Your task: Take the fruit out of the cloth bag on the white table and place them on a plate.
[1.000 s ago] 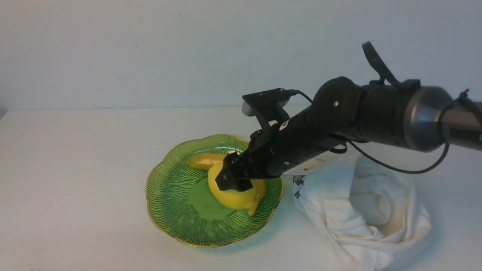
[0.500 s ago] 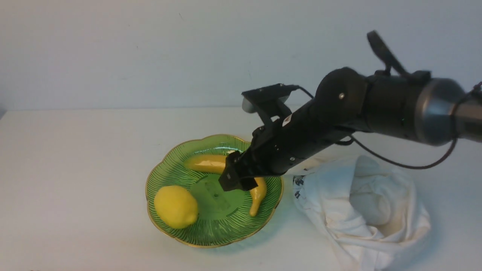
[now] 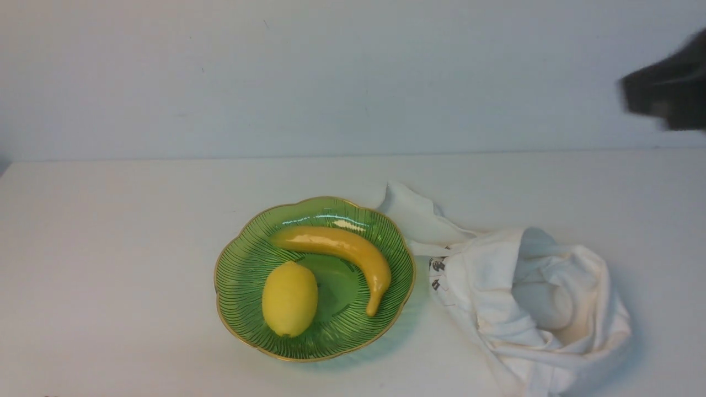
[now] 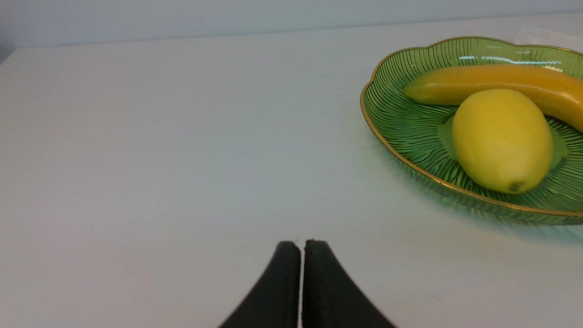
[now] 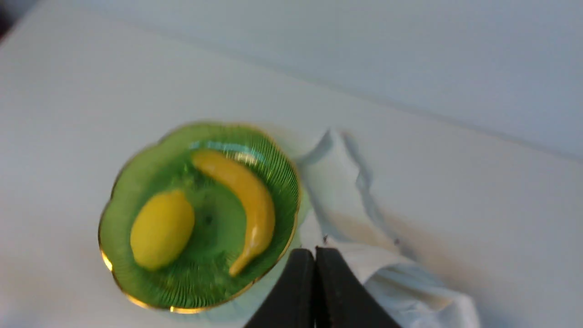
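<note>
The lemon [image 3: 289, 298] lies in the green plate [image 3: 242, 259] on the white table [image 3: 110, 248], next to a banana [image 3: 345, 251]. Both also show in the left wrist view, the lemon [image 4: 501, 139] in the plate [image 4: 401, 132], and in the right wrist view, the lemon [image 5: 161, 229] in the plate [image 5: 136, 168]. The white cloth bag [image 3: 524, 298] lies crumpled right of the plate. My right gripper [image 5: 315, 250] is shut and empty, high above the bag's edge [image 5: 346, 182]; its arm is a dark blur [image 3: 664, 91] at the far right. My left gripper [image 4: 301, 243] is shut and empty, low over the table, left of the plate.
A plain wall stands behind the table's far edge. The bag's strap [image 3: 411, 218] lies flat behind the plate's right rim.
My right gripper let go of the lemon, which rolled to the plate's front left. The arm then pulled up and away to the right, uncovering the banana and the bag.
</note>
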